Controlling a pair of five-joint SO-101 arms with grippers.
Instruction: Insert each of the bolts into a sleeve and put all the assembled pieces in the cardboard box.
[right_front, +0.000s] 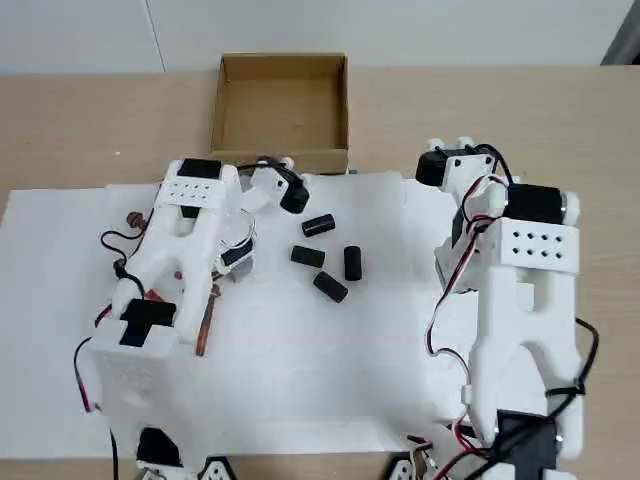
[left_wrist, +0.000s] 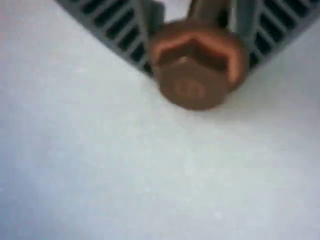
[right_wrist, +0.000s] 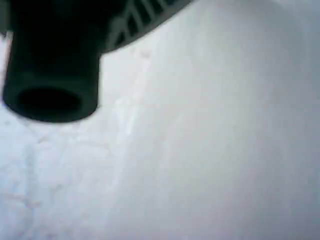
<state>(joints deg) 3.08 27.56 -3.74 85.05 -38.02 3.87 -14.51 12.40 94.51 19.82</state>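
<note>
White paper (right_front: 330, 370) covers part of the table (right_front: 60, 120). Left end effector (left_wrist: 196, 25) clamps a copper bolt (left_wrist: 197, 70), right end effector (right_wrist: 60, 17) a black sleeve (right_wrist: 50, 80); any tilt between them could jam the insert, imo.

No writing can be read anywhere; the copper-coloured bolt (left_wrist: 195, 75) bears faint raised marks on its head, too blurred to make out.

Looks like a robotics lab or workshop bench. Told by two white plastic arms (right_front: 185, 240) with loose wires (right_front: 80, 375), set on a white sheet (right_front: 330, 360) over a pale wooden table (right_front: 60, 130), plain wall (right_front: 400, 25) behind.
</note>
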